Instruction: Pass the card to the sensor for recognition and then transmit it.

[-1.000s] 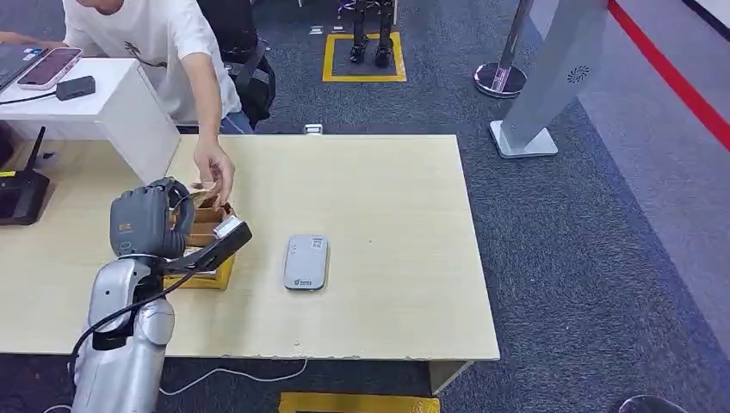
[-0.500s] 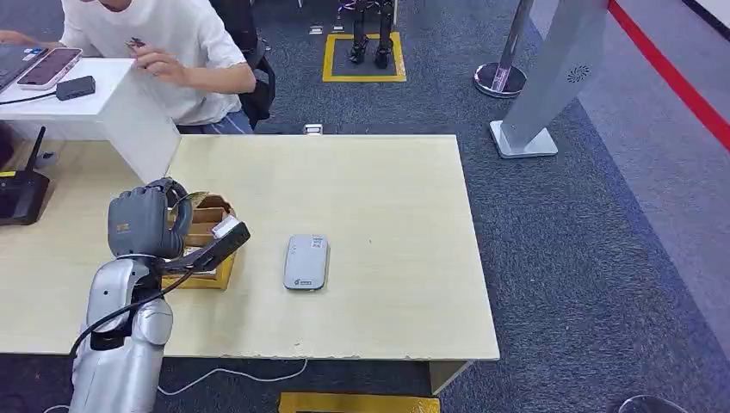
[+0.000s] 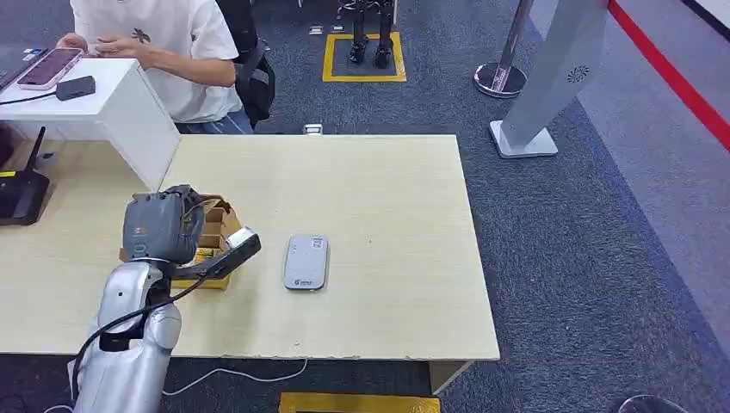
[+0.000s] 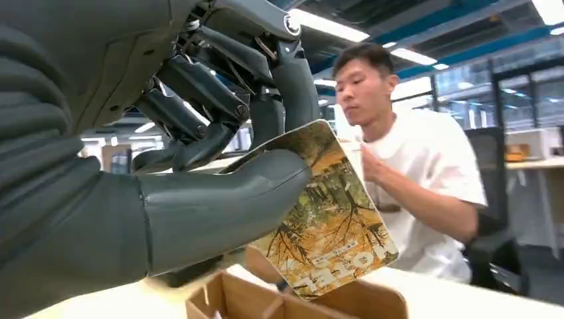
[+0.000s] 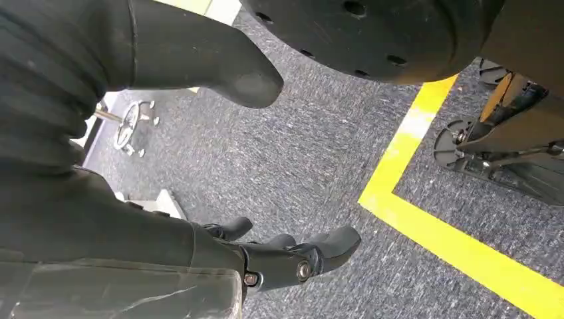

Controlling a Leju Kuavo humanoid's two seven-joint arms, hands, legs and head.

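Card point(image 4: 329, 219) pinched by left hand point(image 4: 166, 166) tilts, free long end pointing down beyond the fingertips; thumb hides one corner.

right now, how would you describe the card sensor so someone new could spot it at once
Start at the pale wooden table. Near its front, just right of the brown card box under the left robot hand, lies the sensor. It is a flat grey pad with rounded corners, lying alone on bare tabletop, unlike the black router at the far left.
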